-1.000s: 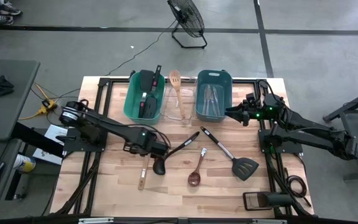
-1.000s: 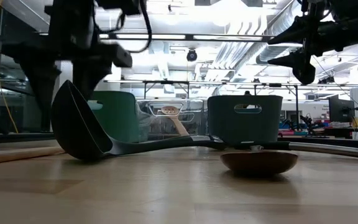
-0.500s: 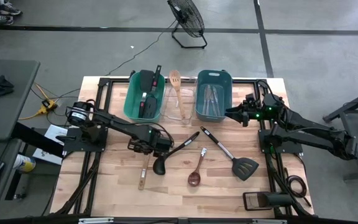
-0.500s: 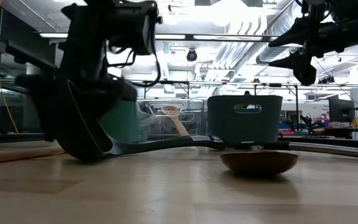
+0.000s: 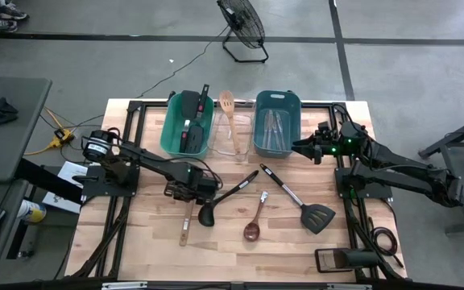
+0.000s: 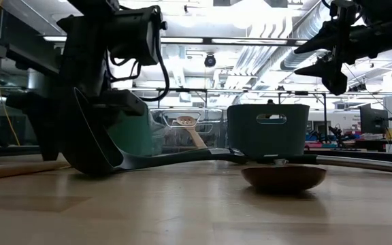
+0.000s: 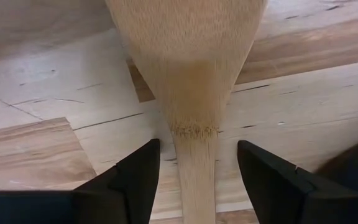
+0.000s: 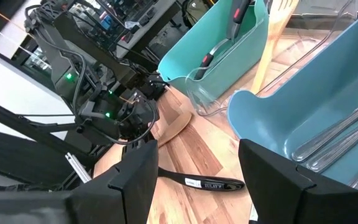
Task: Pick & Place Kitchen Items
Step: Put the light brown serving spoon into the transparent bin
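A wooden spatula lies flat on the table, its blade toward the far edge. My left gripper is open, low over it, one finger on each side of the neck with a gap on both sides. A black ladle lies just to its right, its bowl beside the gripper. A wooden spoon and a black spatula lie on the table. My right gripper is open and empty, held in the air at the right side of the blue bin.
Along the far edge stand a green bin with black and red utensils, a clear bin with a wooden slotted spatula, and the blue bin with silver cutlery. A black device lies at the near right corner.
My left gripper has come down toward the table to a place low over the wooden spatula's neck. The utensils have stayed where they were.
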Robot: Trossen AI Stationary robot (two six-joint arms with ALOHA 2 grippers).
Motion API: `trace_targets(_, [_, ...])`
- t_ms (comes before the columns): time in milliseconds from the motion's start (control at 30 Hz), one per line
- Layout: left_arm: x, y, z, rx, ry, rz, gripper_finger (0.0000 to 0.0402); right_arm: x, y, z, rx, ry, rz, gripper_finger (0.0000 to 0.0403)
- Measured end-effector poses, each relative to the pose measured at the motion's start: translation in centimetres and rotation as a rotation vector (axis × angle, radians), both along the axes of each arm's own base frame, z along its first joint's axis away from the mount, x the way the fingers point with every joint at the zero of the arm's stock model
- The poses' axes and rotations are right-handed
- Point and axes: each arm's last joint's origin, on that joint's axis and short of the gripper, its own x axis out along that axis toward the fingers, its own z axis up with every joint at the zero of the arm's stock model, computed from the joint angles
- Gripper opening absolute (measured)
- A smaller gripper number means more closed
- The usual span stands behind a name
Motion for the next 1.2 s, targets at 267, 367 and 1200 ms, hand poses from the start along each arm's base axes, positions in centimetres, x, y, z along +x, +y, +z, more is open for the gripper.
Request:
trace_targets(267, [-0.36, 0.03, -0.43, -0.013, 0.018, 0.005, 0.0170, 0.00, 0.00, -0.01, 0.001, 0.001, 0.000, 0.0215])
trace_targets(367, [-0.37, 0.02, -0.45, -0.013, 0.020, 0.005, 0.0156, 0.00, 0.00, -0.01, 0.001, 0.001, 0.000, 0.0215])
trace_targets(1200, [-0.13, 0.00, 0.11, -0.006, 0.008, 0.000, 0.0075, 0.01, 0.08, 0.00, 0.010, -0.003, 0.027, 0.0215])
